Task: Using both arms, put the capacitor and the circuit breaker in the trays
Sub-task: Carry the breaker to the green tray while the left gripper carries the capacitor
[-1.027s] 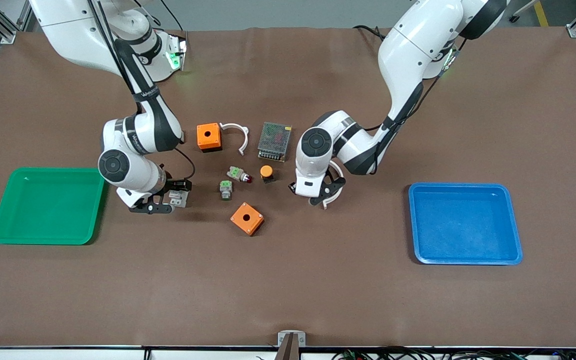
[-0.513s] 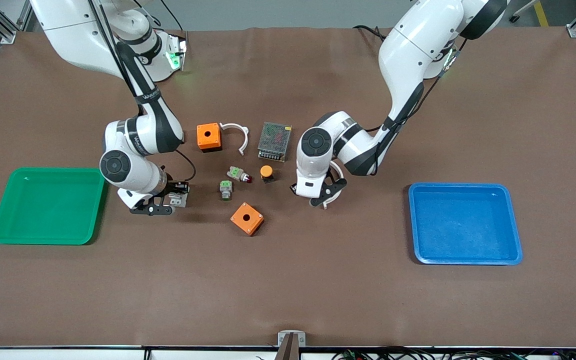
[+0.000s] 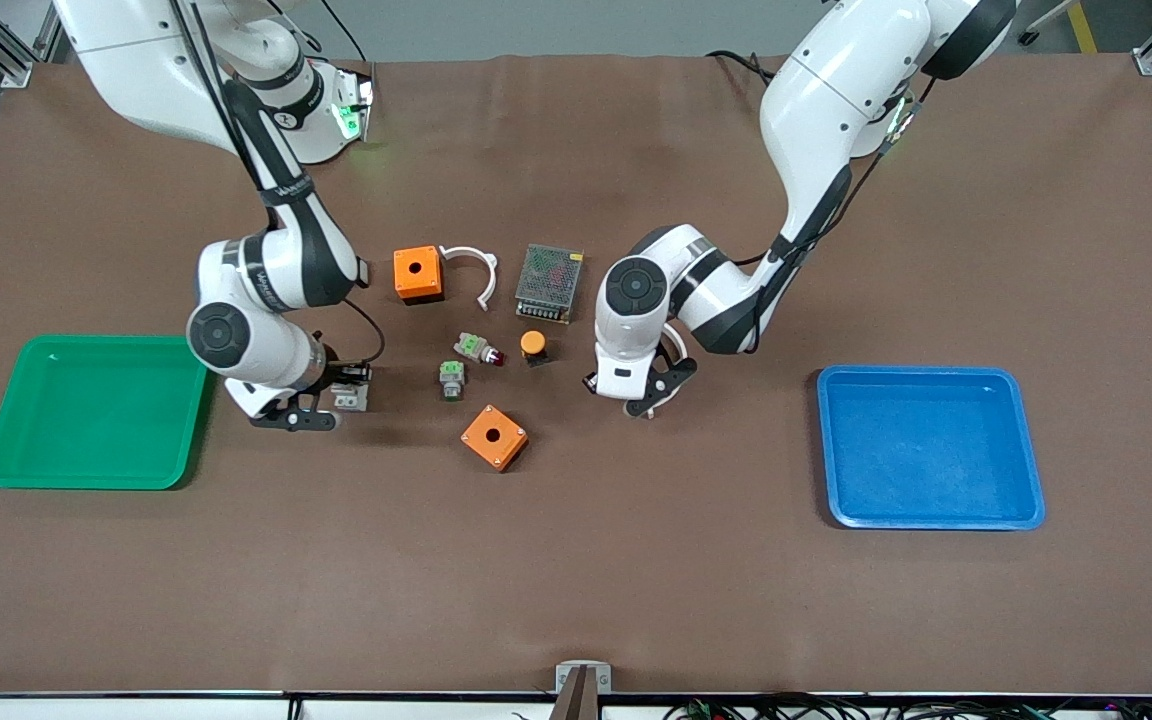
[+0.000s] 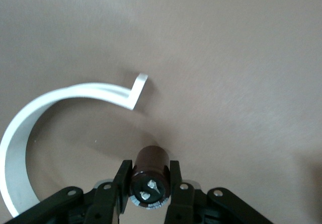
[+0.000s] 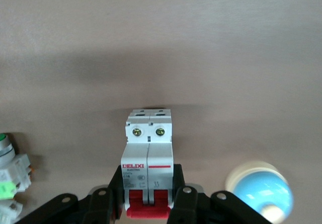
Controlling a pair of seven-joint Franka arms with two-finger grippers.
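Note:
My right gripper (image 3: 331, 398) is shut on the circuit breaker (image 3: 352, 399), a light grey block with red levers, and holds it just above the mat beside the green tray (image 3: 86, 410). In the right wrist view the breaker (image 5: 148, 156) sits between the black fingers (image 5: 113, 191) of the gripper (image 5: 148, 191). My left gripper (image 3: 649, 398) is shut on the capacitor (image 4: 150, 173), a tiny dark cylinder with a silvery end, a little above the mat near a white curved clamp (image 4: 30, 128). In the left wrist view the gripper (image 4: 149, 181) clamps it on both sides. The capacitor is hidden in the front view.
The blue tray (image 3: 926, 445) lies toward the left arm's end. Between the arms lie two orange boxes (image 3: 418, 273) (image 3: 494, 437), a white clamp (image 3: 476, 270), a mesh-topped box (image 3: 548, 283), an orange-capped button (image 3: 533, 346) and two green-topped parts (image 3: 452, 379) (image 3: 477, 348).
My right gripper has closed on the circuit breaker. My left gripper has closed on the capacitor near the white clamp.

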